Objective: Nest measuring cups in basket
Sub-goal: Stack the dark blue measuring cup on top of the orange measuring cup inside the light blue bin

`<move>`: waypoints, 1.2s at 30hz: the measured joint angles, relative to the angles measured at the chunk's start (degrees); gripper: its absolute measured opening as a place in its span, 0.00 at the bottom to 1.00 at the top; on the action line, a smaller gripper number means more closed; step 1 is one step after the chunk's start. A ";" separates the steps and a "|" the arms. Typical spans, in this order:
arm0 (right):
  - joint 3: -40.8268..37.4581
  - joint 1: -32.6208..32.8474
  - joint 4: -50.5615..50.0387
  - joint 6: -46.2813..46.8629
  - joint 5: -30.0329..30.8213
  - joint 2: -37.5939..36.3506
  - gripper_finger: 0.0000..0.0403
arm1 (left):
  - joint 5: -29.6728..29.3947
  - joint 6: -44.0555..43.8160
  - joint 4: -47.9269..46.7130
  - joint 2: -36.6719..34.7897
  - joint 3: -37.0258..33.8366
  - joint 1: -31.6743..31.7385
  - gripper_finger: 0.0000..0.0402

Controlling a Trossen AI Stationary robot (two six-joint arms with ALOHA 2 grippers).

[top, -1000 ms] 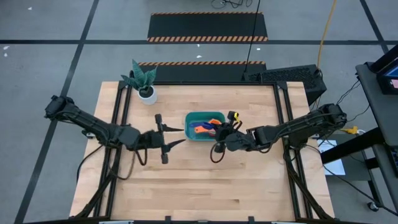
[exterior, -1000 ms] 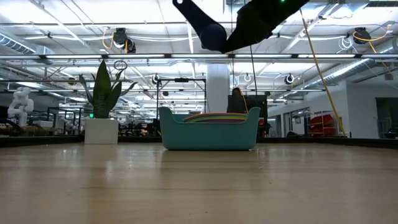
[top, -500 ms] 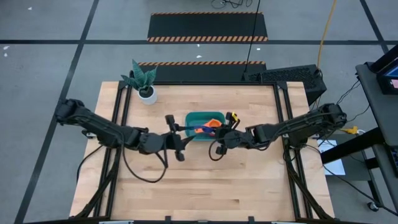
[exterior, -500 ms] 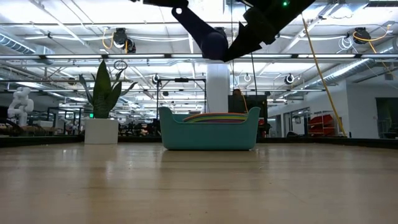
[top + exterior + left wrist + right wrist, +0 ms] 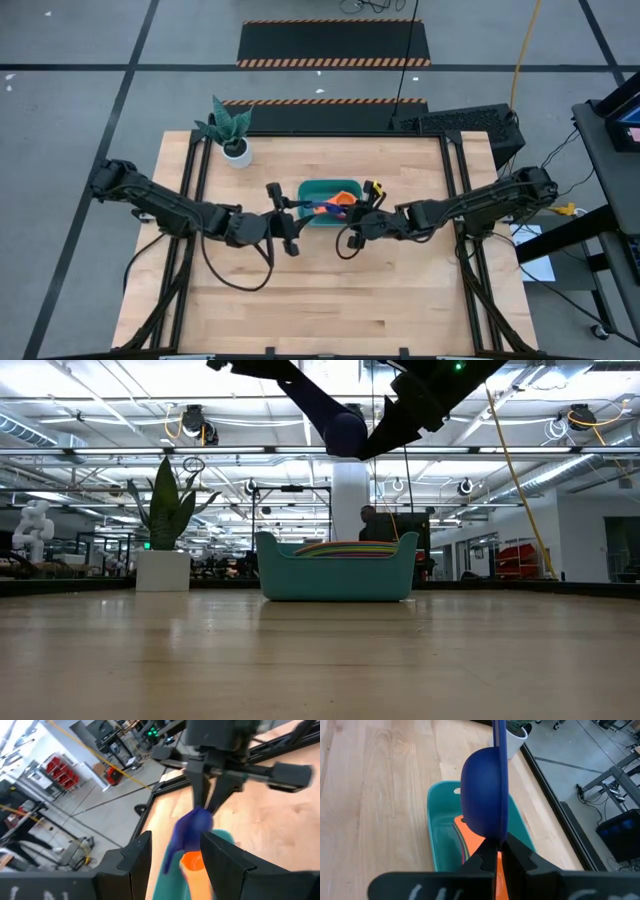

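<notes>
A dark blue measuring cup (image 5: 485,795) hangs above the teal basket (image 5: 318,188), with my right gripper (image 5: 498,851) shut on it. Its flat handle (image 5: 499,740) points toward the table's left, at my left gripper (image 5: 175,857). That gripper is open, one finger on each side of the handle (image 5: 171,854), and I see no touch. In the basket lie other measuring cups, an orange one (image 5: 470,836) on top. In the low view the blue cup (image 5: 344,432) hangs well above the basket (image 5: 335,575). My right gripper pinches the rim of the dark blue cup's bowl (image 5: 496,836) between its two fingers, on the side opposite the handle. The fingers come from the table's right, slanting a little downward. The cup is lifted clear above the basket, and its handle sticks out away from the fingers.
A small white pot with a green plant (image 5: 232,135) stands at the table's far left corner. Bare wooden tabletop (image 5: 330,300) lies between the basket and the near edge. Black frame rails (image 5: 195,170) run along the table's left and right sides.
My left gripper has moved toward the table's right and a little down, rolling as it went, until its open fingers stand around the blue cup's handle. My right gripper has stayed in place with the cup.
</notes>
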 joint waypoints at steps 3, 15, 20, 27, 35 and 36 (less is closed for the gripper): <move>0.00 -0.01 0.02 0.18 0.02 0.00 0.00 | -0.63 -0.21 -0.07 -0.02 0.00 0.52 0.42; 0.00 -0.74 -0.07 1.27 0.00 0.00 0.00 | -1.13 -0.01 -0.57 0.44 0.04 1.31 0.41; 0.00 -0.70 -0.07 1.27 -0.02 0.00 0.00 | -1.13 0.42 -0.59 0.44 0.04 1.42 0.29; 0.00 -0.72 -0.20 1.25 -0.22 0.00 0.00 | -0.76 1.71 -0.61 0.43 0.04 1.37 0.12; -0.02 -0.73 -0.28 0.83 -1.49 0.00 0.03 | -0.41 4.31 -2.74 0.42 0.04 0.68 0.02; -0.02 -0.74 -0.26 0.81 -1.46 0.00 0.04 | -0.43 4.54 -2.83 0.42 0.04 0.66 0.02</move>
